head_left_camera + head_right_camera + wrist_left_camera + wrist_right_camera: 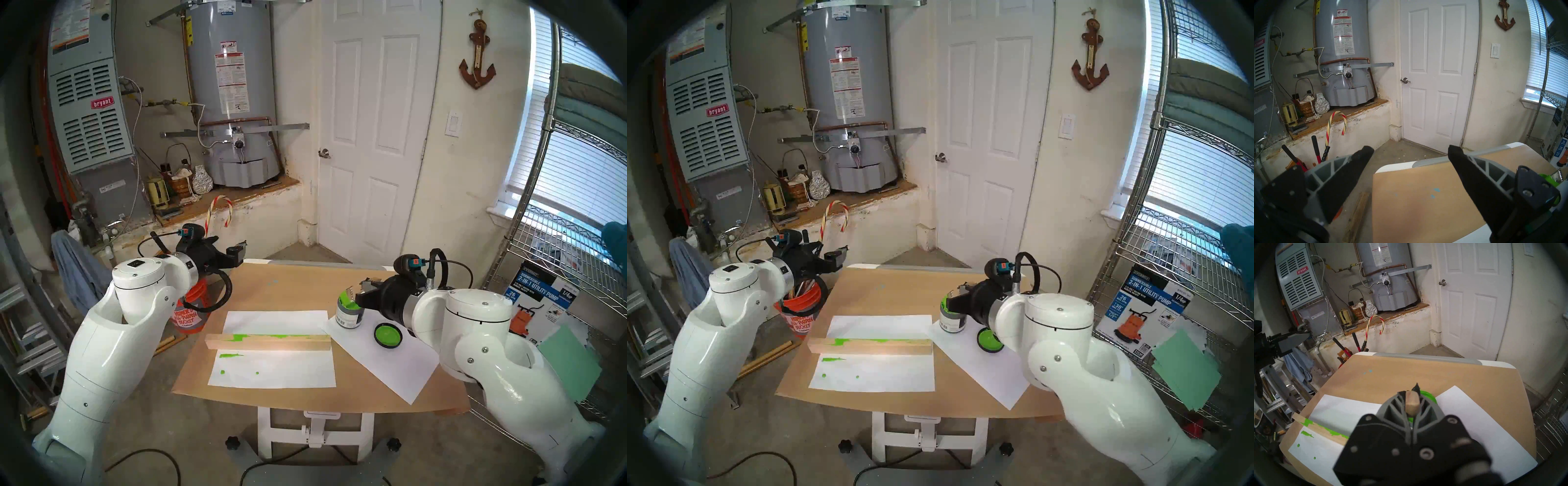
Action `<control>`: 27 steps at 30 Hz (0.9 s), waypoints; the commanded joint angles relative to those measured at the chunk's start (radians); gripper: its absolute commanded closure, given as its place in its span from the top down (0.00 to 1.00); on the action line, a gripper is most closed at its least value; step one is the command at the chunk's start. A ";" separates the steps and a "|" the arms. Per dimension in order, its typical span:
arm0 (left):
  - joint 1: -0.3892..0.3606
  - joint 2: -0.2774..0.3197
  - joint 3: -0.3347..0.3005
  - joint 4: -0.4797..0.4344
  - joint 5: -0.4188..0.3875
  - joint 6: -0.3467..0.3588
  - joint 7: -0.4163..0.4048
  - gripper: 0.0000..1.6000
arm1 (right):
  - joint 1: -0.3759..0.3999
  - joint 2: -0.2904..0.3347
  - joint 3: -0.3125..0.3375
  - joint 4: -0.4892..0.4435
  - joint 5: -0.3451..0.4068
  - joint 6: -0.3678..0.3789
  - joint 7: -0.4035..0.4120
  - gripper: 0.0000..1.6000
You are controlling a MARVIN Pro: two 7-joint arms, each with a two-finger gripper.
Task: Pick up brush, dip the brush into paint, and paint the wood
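My right gripper (363, 292) is shut on the brush (1412, 405); the light wooden handle end pokes up between its fingers. It hangs right over the paint can (347, 317), which stands on a slanted white sheet and shows lime-green paint at its mouth (1426, 393). Left of the fingers shows the bristle end, which points down into the can. The wood (271, 342), a long pale bar with green patches on top, lies across another white sheet to the can's left. My left gripper (1410, 151) stands open and empty by the table's far left corner.
A black lid (388, 335) coated green lies beside the can under my right wrist. Green smears and drops mark the front paper (271, 373). An orange bucket (190, 315) of tools stands left of the table. A wire shelf (543, 210) and a pump box (539, 302) stand at the right.
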 commanded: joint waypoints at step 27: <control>-0.009 0.002 -0.009 -0.017 -0.002 -0.002 0.001 1.00 | -0.035 -0.011 0.063 -0.041 0.071 -0.021 -0.004 0.00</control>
